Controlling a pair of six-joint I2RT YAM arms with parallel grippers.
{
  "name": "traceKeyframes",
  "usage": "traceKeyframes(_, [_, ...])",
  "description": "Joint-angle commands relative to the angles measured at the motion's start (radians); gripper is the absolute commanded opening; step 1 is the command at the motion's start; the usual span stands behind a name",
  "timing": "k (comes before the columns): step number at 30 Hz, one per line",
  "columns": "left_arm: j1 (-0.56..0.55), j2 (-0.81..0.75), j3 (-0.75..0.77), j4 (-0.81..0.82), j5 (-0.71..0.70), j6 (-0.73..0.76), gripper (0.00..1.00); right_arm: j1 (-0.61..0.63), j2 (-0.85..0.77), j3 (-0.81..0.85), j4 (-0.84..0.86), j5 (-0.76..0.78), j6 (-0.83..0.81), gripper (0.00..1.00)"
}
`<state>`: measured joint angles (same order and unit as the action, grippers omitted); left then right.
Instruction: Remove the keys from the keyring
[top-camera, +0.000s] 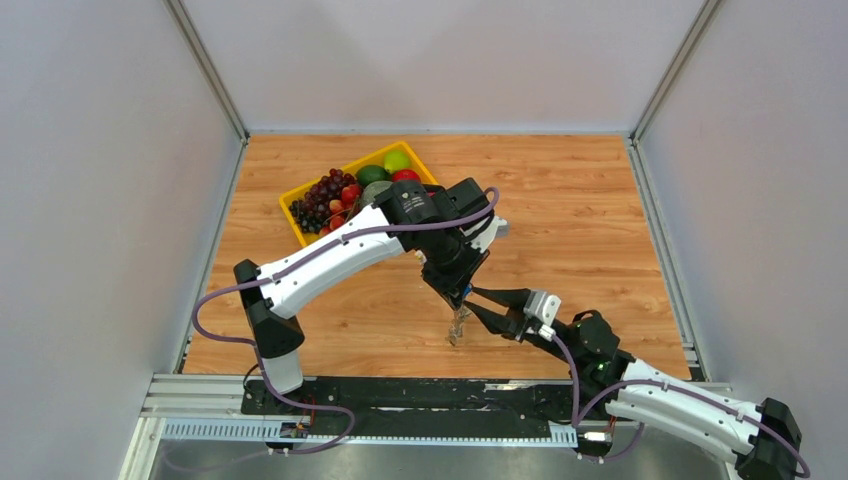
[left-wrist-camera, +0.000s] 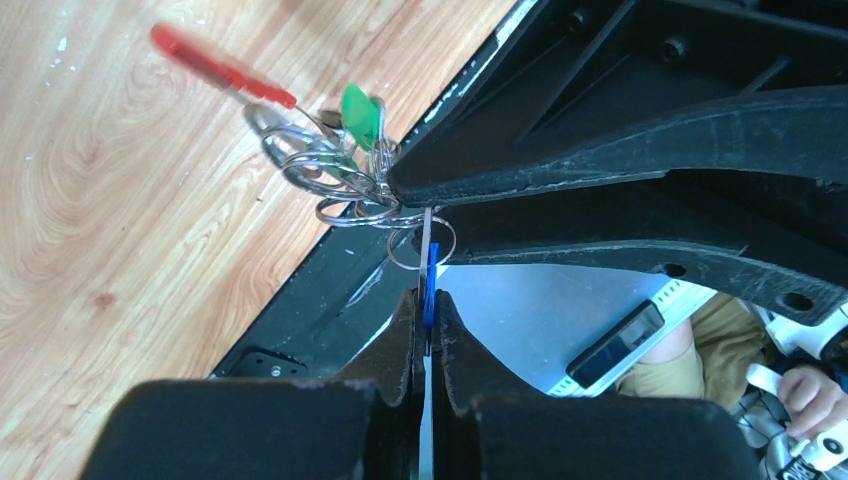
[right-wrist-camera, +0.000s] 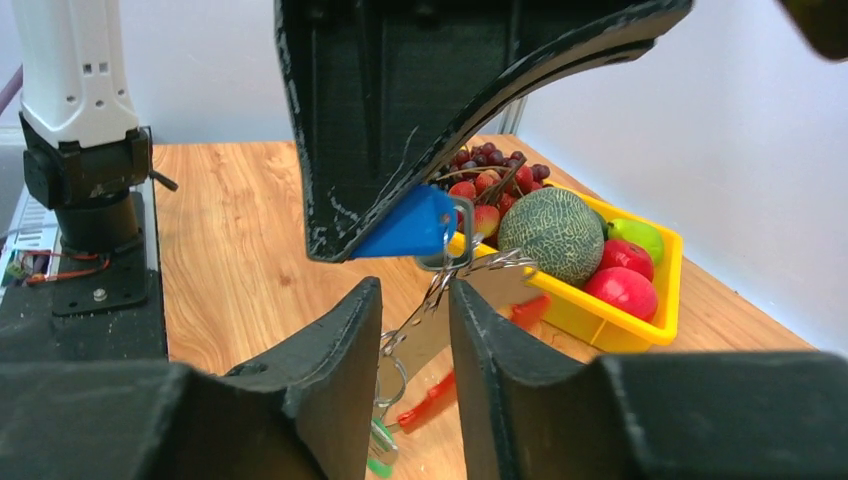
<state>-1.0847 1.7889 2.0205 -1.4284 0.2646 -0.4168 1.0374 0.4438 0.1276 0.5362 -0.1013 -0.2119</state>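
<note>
The keyring (left-wrist-camera: 340, 180), a cluster of silvery rings with a red fob (left-wrist-camera: 222, 68) and a green-headed key (left-wrist-camera: 360, 115), hangs above the wood table. My left gripper (left-wrist-camera: 428, 295) is shut on a blue-headed key (left-wrist-camera: 431, 275) still linked to a small ring. My right gripper (left-wrist-camera: 405, 212) comes in from the right and is closing on the ring cluster. In the right wrist view the rings (right-wrist-camera: 440, 290) sit between my right fingers (right-wrist-camera: 335, 340), and the blue key head (right-wrist-camera: 405, 225) is under the left gripper. From above, both grippers meet over the keyring (top-camera: 458, 328).
A yellow tray (top-camera: 300, 215) holding grapes, a melon and red and green fruit stands at the back left, and shows in the right wrist view (right-wrist-camera: 620, 330). The black base rail (top-camera: 400, 395) runs along the near edge below the grippers.
</note>
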Motion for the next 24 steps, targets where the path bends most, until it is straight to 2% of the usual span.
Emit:
traceKeyframes(1, [-0.012,-0.06,-0.011,0.028,0.039,-0.014,0.0,-0.001,-0.004,-0.011,0.121,0.039,0.047,0.34])
traceKeyframes(3, [-0.018,-0.056,-0.014,0.037,0.046,-0.016,0.0,-0.002,-0.002,-0.018,0.142,0.05,0.054,0.33])
traceKeyframes(7, [-0.023,-0.057,-0.021,0.04,0.035,-0.017,0.0,-0.001,0.0,-0.018,0.127,0.048,0.047,0.09])
traceKeyframes(8, [-0.022,-0.059,-0.022,0.041,0.029,-0.017,0.0,-0.001,-0.003,-0.016,0.116,0.042,0.047,0.07])
traceKeyframes(13, [-0.003,-0.088,-0.022,0.055,-0.023,-0.022,0.0,-0.002,-0.056,-0.015,0.033,0.029,0.064,0.05])
traceKeyframes(15, [0.012,-0.108,-0.033,0.068,-0.043,-0.027,0.0,-0.002,-0.094,-0.024,0.0,0.036,0.07,0.02])
traceKeyframes(24, [0.05,-0.16,-0.187,0.161,-0.016,-0.035,0.0,-0.001,-0.241,-0.039,-0.036,-0.023,0.098,0.0])
